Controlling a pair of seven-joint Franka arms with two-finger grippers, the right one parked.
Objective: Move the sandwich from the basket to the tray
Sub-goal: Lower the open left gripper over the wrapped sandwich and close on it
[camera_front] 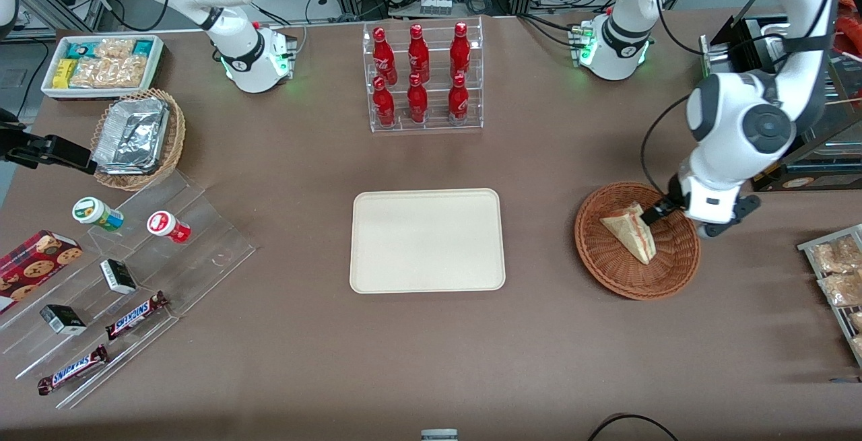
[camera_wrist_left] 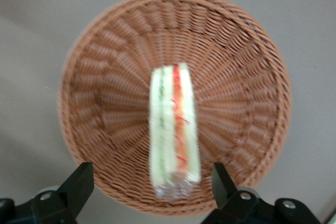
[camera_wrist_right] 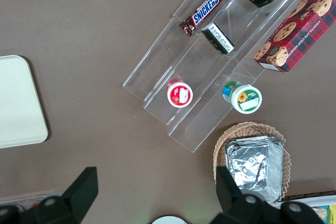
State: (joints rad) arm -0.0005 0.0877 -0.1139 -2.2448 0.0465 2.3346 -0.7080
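Observation:
The sandwich point(camera_front: 630, 231) is a pale wedge with red, orange and green layers, lying in the reddish-brown wicker basket point(camera_front: 599, 256) toward the working arm's end of the table. In the left wrist view the sandwich point(camera_wrist_left: 174, 129) stands on edge in the middle of the basket point(camera_wrist_left: 105, 77). My left gripper point(camera_front: 656, 215) hangs well above the basket, over the sandwich's end. Its fingers are open, one on each side of the sandwich point(camera_wrist_left: 149, 184), with gaps on both sides and nothing held. The cream-beige tray point(camera_front: 427, 240) lies bare at the table's middle.
A clear rack of red bottles point(camera_front: 421, 77) stands farther from the front camera than the tray. Snack packets on a rack point(camera_front: 835, 273) lie near the basket at the working arm's end. A black box point(camera_front: 774, 50) stands beside the arm. Acrylic steps with snacks point(camera_front: 114, 286) lie toward the parked arm's end.

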